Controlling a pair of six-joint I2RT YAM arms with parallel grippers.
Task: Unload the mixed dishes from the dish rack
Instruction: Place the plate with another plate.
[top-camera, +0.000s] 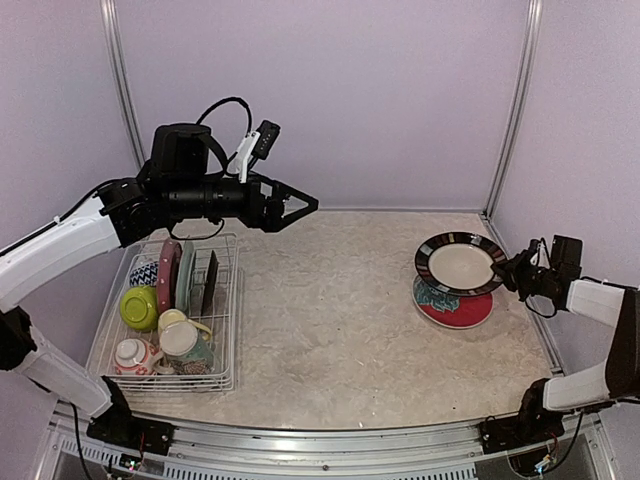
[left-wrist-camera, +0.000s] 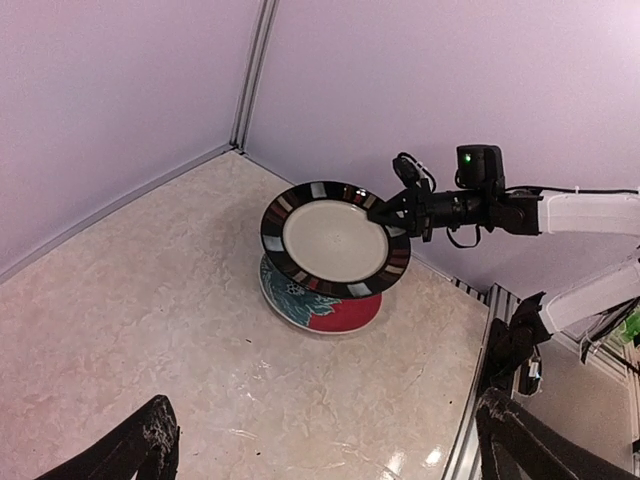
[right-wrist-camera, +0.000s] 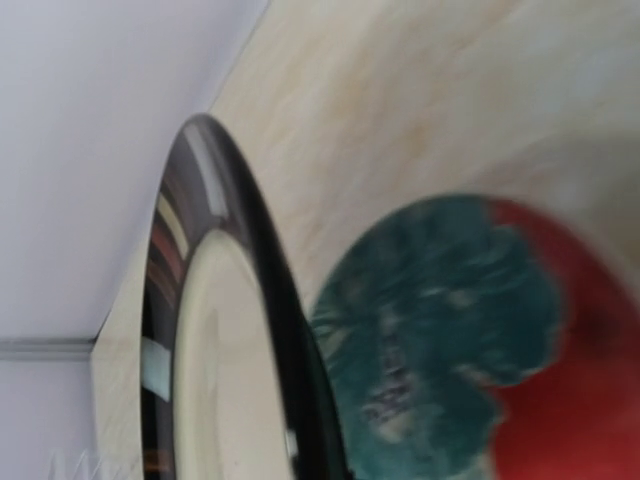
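your right hand (top-camera: 512, 268) is clamped on the rim of the black-rimmed cream plate (top-camera: 458, 264), held tilted just above the red floral plate (top-camera: 455, 312) on the surface (top-camera: 340, 300), likely to stack it. left hand (top-camera: 303, 206) apart, empty, up by the dish rack (top-camera: 237, 300), not yet emptied.

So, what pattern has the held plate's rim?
Plate rim: black with coloured blocks; left wrist view is best.

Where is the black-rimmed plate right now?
Right side of the table, top view: black-rimmed plate held at its rim by the right tool, over the red plate.
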